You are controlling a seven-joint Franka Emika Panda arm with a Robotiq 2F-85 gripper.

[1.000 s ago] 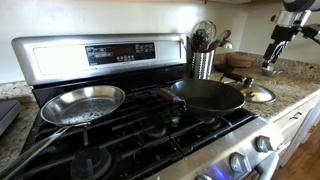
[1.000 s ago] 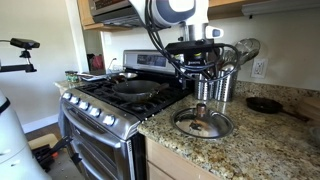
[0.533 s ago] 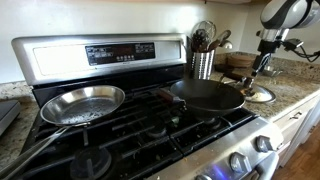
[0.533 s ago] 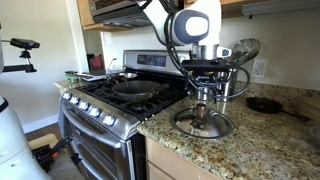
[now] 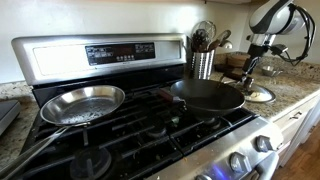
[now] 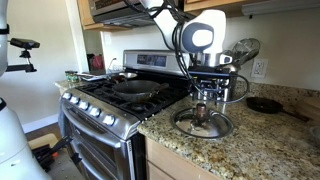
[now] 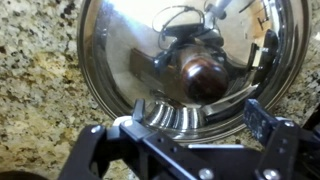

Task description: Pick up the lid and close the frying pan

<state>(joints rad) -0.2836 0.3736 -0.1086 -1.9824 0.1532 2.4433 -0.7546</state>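
The round lid (image 7: 190, 65) with a shiny metal rim and a dark centre knob (image 7: 205, 78) lies flat on the granite counter, beside the stove; it shows in both exterior views (image 5: 257, 95) (image 6: 203, 122). The black frying pan (image 5: 207, 94) sits uncovered on the stove's back burner nearest the counter, also seen from the side (image 6: 138, 88). My gripper (image 7: 200, 118) hangs open directly over the lid, fingers spread either side of the knob, not touching it. In an exterior view the gripper (image 6: 202, 103) is just above the lid.
A shiny silver pan (image 5: 84, 103) sits on another burner. A metal utensil holder (image 5: 203, 63) stands on the counter behind the lid. A small dark pan (image 6: 265, 104) lies further along the counter. The counter edge (image 6: 165, 140) is close to the lid.
The arm has moved a little toward the stove and come down, so the gripper now hovers right above the lid. Lid and pans have not moved.
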